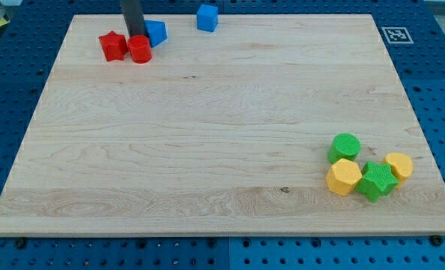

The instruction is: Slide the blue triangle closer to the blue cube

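Observation:
The blue triangle [157,32] lies near the view's top left of the wooden board [222,127], partly hidden on its left side by my rod. The blue cube [207,17] sits to its right at the board's top edge, a short gap away. My tip [136,35] comes down just left of the blue triangle, touching or nearly touching it, right behind the red cylinder [139,49]. A red star [113,46] lies left of the cylinder, against it.
At the view's bottom right sits a cluster: a green cylinder [345,147], a yellow hexagon [344,177], a green star [377,181] and a yellow block [399,166]. A marker tag [395,34] is at the board's top right corner.

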Motion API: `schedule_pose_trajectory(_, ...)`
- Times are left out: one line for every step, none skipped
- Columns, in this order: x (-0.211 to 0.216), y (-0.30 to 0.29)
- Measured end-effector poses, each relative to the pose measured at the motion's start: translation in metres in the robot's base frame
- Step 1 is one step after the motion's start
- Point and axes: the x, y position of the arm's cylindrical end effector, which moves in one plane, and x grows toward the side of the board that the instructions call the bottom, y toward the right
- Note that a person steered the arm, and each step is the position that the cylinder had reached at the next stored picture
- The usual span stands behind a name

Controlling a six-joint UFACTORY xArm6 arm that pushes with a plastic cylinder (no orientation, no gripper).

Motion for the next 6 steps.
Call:
schedule_pose_trajectory(-0.004,-0.007)
schedule_pose_trajectory(-0.017,-0.015)
schedule_pose_trajectory(-0.017,-0.014)
schedule_pose_trajectory(-0.013,0.002)
schedule_pose_trajectory(-0.013,0.021)
schedule_pose_trajectory(-0.007,0.039)
